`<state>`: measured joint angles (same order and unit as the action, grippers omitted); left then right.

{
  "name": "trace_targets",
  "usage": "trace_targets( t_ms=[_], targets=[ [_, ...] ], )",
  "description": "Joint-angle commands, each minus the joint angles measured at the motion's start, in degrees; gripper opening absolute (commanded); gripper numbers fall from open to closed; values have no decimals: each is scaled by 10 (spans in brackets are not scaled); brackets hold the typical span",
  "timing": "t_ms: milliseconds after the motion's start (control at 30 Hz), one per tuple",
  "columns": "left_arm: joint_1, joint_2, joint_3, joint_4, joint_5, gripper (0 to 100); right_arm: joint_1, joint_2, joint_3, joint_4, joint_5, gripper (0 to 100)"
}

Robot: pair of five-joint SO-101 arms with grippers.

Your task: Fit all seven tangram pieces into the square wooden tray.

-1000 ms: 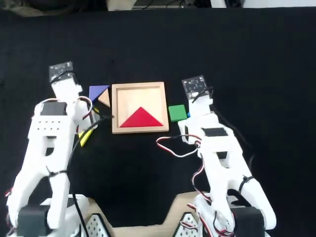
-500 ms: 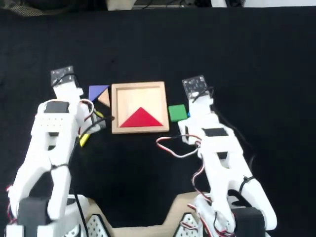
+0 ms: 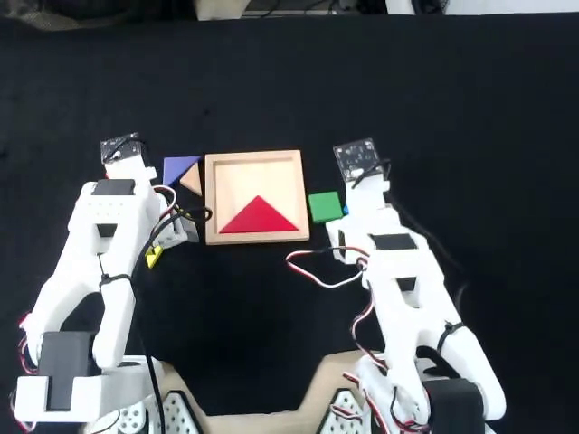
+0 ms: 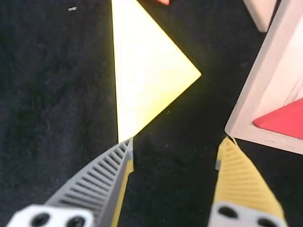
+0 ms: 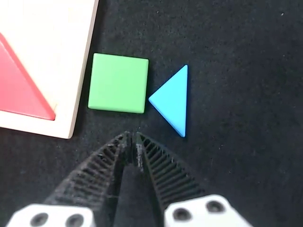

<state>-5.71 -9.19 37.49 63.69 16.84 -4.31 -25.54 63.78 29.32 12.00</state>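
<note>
The square wooden tray (image 3: 213, 233) lies mid-table with a red triangle (image 3: 258, 217) in its near half. My left gripper (image 4: 177, 142) is open beside the tray's left wall (image 4: 265, 82), its tips just short of a large yellow triangle (image 4: 144, 71) on the black cloth; a corner of that triangle (image 3: 153, 258) peeks from under the left arm. My right gripper (image 5: 131, 139) is shut and empty, hovering just short of a green square (image 5: 118, 83) and a light blue triangle (image 5: 173, 100) to the tray's right. A dark blue triangle (image 3: 179, 167) and a tan piece (image 3: 192, 182) lie at the tray's far left corner.
Black cloth covers the table, with open room beyond the tray and to the far right. The green square (image 3: 325, 206) sits close to the tray's right wall. An orange-red piece's edge (image 4: 161, 2) shows beyond the yellow triangle.
The left arm has moved down, closer to the table, covering more of the yellow triangle. The right arm has stayed still.
</note>
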Motion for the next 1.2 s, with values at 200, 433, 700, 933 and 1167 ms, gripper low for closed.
trace_targets(
  t_ms=[200, 433, 700, 933, 1167],
  targets=[
    [1, -3, -17, -10, 31, 285, -10, -18, -3, -12, 0, 14],
    [1, -3, -8, -13, 30, 285, -22, -18, 0, -12, 1, 14],
    [1, -3, 10, -33, 11, 285, -25, -18, 0, -12, 1, 13],
    [1, -3, 10, -33, 11, 285, -24, -18, 0, -12, 1, 13],
    [1, -3, 11, -33, 10, 285, -24, -18, 0, -12, 1, 13]
  ],
)
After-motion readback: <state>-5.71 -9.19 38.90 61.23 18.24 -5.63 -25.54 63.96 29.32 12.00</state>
